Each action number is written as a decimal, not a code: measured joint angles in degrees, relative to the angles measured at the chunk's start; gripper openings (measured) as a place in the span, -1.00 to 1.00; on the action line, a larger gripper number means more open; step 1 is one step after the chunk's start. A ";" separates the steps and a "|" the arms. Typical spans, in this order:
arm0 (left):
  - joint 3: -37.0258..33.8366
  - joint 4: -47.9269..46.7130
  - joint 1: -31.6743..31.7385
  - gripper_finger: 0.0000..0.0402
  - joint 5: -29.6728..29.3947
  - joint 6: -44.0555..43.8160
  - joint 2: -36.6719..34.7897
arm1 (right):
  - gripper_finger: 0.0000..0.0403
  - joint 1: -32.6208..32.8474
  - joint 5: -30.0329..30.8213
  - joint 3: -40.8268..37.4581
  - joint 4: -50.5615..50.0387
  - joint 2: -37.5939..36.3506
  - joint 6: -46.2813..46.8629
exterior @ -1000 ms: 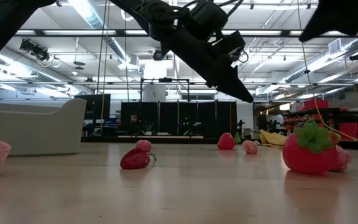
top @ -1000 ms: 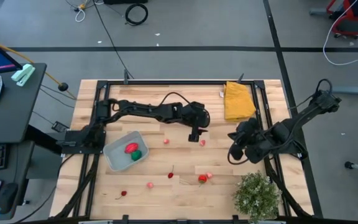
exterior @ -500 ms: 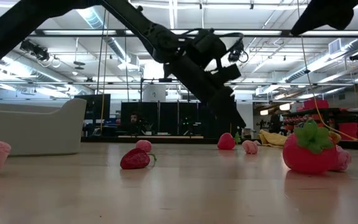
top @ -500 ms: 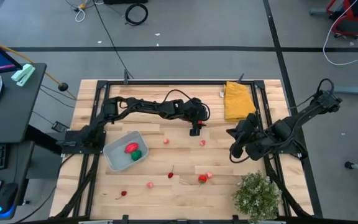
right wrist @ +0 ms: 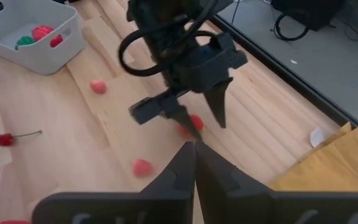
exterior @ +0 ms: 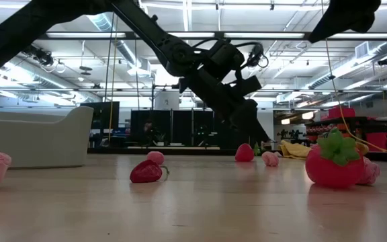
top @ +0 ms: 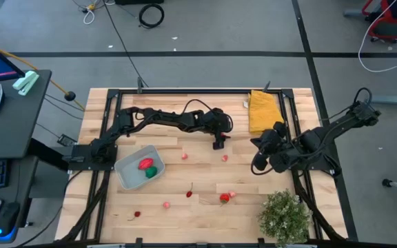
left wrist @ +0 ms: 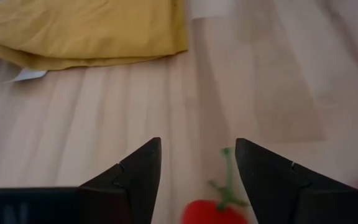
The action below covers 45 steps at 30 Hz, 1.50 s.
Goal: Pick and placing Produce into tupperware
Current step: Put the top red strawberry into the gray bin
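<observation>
Left gripper (left wrist: pixel 194 177), fingers spread, straddles a red piece (left wrist: pixel 216 211) near the cloth (top: pixel 264 111). Tupperware (top: pixel 125 176) holds two pieces; about eight lie loose. Right gripper (right wrist: pixel 194 163), fingers together, waits.

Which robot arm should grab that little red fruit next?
Probably the left. Its tool is open right over the red fruit near the yellow cloth. The right tool is shut and waits farther off.
</observation>
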 joint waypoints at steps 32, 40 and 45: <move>0.00 -2.28 -0.53 -0.36 0.44 -5.81 2.25 | -0.91 -0.60 -0.07 0.02 -0.04 0.02 -1.04; 0.00 -5.11 -0.64 -0.54 0.46 -10.03 2.25 | -0.91 -0.60 -0.09 0.02 -0.02 0.02 -0.92; 0.00 -5.69 -0.64 -0.63 0.44 -10.07 2.25 | -0.91 -0.60 -0.48 0.02 -0.02 0.02 -0.85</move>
